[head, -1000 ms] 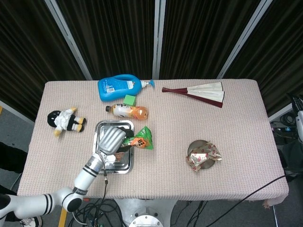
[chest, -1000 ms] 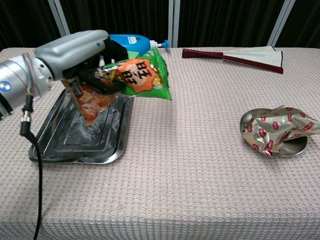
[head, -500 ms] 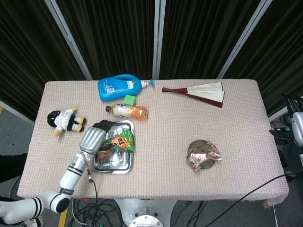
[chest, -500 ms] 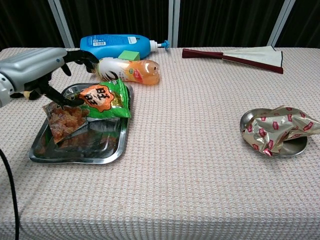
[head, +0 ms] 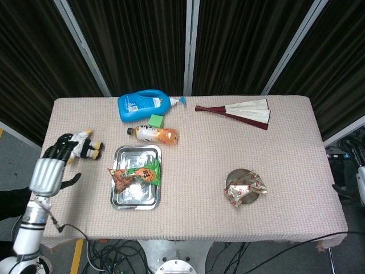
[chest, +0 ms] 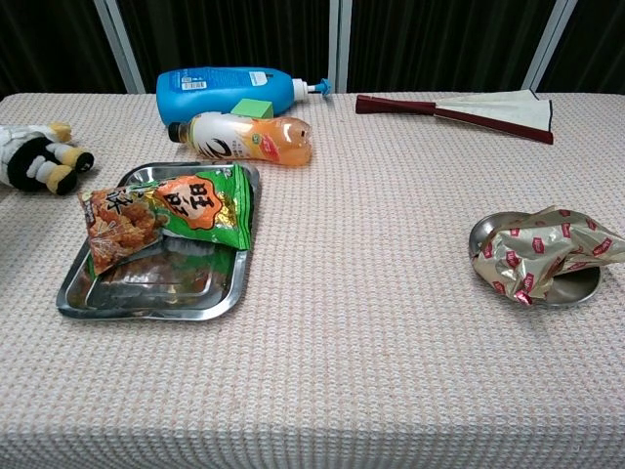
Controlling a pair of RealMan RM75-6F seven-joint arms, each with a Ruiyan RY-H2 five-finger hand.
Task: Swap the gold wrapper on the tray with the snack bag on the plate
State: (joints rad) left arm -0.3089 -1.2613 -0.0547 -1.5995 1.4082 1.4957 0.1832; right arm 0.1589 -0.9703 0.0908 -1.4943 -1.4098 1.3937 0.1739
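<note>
Green-and-orange snack bag [chest: 166,212] lying flat in the shiny rectangular metal tray [chest: 203,301], its green end resting over the tray's right rim. Crumpled gold wrapper with red labels [chest: 545,252] sitting on the small round metal plate [chest: 584,284] well apart to the right, spilling over the plate's edge. Silver-and-black left hand [head: 49,169] above the table's left end, near the black-and-white plush toy [head: 80,145], fingers spread and holding nothing. Right hand: white hardware with black fingers and thumb at the far right border of the head view, fingers open. Behind the tray, a clear bottle of orange drink [chest: 249,139] on its side, a small green cube [chest: 252,107], and a blue detergent bottle [chest: 223,90] lying flat. Folded red-and-cream fan [chest: 469,108] at the far right of the table
</note>
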